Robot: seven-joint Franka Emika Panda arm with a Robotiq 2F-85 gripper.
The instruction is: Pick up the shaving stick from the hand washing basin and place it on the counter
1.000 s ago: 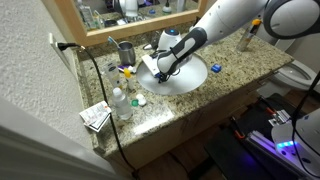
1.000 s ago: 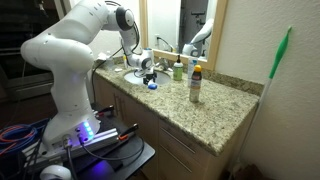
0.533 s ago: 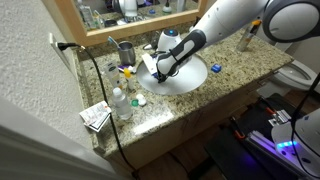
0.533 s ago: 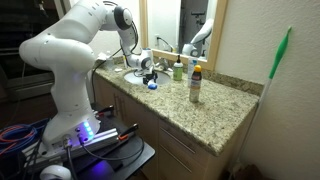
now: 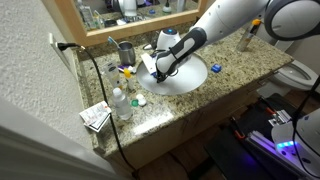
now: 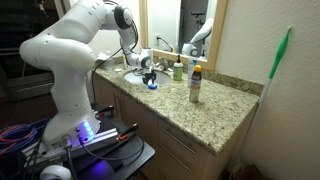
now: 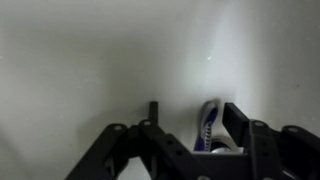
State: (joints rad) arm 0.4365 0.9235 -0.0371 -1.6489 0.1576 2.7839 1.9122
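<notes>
My gripper (image 7: 192,108) is down inside the white hand washing basin (image 5: 192,78), open. The shaving stick (image 7: 207,125), blue and white, lies on the basin's white surface between the two fingers, close to the right finger. I cannot tell whether the finger touches it. In both exterior views the gripper (image 5: 160,71) (image 6: 147,72) sits low at the basin's near-left part, and the shaving stick is hidden behind it there. The granite counter (image 5: 240,62) surrounds the basin.
A clear bottle (image 5: 121,103), a small box (image 5: 96,116) and a cup of brushes (image 5: 126,52) stand left of the basin. A green bottle (image 6: 178,69), a yellow-capped bottle (image 6: 195,85) and a blue block (image 6: 152,85) are on the counter. The faucet (image 5: 150,47) is behind.
</notes>
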